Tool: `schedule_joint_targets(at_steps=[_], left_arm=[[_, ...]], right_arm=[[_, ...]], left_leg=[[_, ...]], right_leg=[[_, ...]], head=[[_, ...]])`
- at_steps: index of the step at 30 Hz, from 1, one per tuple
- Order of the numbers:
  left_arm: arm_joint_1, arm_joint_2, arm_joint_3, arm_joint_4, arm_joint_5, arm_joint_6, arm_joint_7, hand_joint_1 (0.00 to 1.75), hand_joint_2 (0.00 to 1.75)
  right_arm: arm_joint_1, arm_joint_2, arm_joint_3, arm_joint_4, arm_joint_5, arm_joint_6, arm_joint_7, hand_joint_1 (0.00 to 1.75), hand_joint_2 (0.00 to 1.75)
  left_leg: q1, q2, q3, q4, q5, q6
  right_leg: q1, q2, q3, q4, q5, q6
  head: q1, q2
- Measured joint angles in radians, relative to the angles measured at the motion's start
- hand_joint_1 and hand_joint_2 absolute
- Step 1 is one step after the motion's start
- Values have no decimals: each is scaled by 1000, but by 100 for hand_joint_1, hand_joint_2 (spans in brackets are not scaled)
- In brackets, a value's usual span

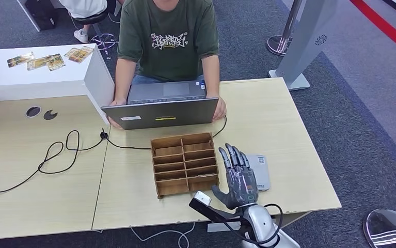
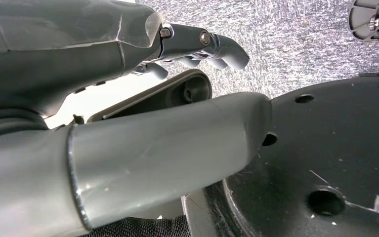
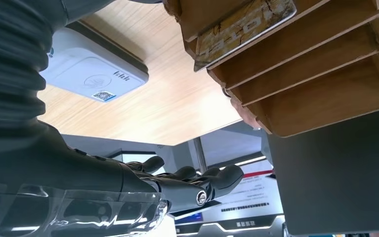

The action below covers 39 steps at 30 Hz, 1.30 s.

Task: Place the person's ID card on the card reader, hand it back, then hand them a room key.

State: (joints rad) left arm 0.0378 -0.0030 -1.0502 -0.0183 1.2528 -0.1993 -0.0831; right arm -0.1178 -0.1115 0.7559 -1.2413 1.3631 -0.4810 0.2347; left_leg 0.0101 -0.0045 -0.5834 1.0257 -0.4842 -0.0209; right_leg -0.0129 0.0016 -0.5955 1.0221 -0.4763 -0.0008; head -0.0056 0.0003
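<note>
Right hand (image 1: 239,178) fingers spread, empty, over flat grey card reader (image 1: 260,170); left hand (image 2: 197,47) fingers open, empty; slotted wooden rack (image 1: 185,163) beside.

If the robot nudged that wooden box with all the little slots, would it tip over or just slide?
The wooden organizer would probably slide rather than tip: it lies low and wide on the smooth table. Its thin dividers suggest it is fairly light and could crack if squeezed. The right hand is open beside it.

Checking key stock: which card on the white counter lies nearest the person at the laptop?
The rightmost card, by the counter's corner; the rest lie farther left.
</note>
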Motion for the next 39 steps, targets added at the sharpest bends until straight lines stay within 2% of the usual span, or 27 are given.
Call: schedule_joint_targets(at_steps=[20, 29, 39], left_arm=[[0, 5, 0, 0, 1, -2, 3, 0, 0], [0, 5, 0, 0, 10, 0, 3, 0, 0], [1, 4, 16, 0, 20, 2, 3, 0, 0]], right_arm=[[-80, 3, 70, 96, 1, 86, 27, 0, 175], [-84, -44, 92, 74, -5, 136, 39, 0, 175], [-35, -111, 95, -44, -14, 110, 47, 0, 175]], left_leg=[[0, 0, 0, 0, 0, 0], [0, 0, 0, 0, 0, 0], [0, 0, 0, 0, 0, 0]], right_leg=[[0, 0, 0, 0, 0, 0], [0, 0, 0, 0, 0, 0], [0, 0, 0, 0, 0, 0]], head=[[0, 0], [0, 0], [0, 0]])
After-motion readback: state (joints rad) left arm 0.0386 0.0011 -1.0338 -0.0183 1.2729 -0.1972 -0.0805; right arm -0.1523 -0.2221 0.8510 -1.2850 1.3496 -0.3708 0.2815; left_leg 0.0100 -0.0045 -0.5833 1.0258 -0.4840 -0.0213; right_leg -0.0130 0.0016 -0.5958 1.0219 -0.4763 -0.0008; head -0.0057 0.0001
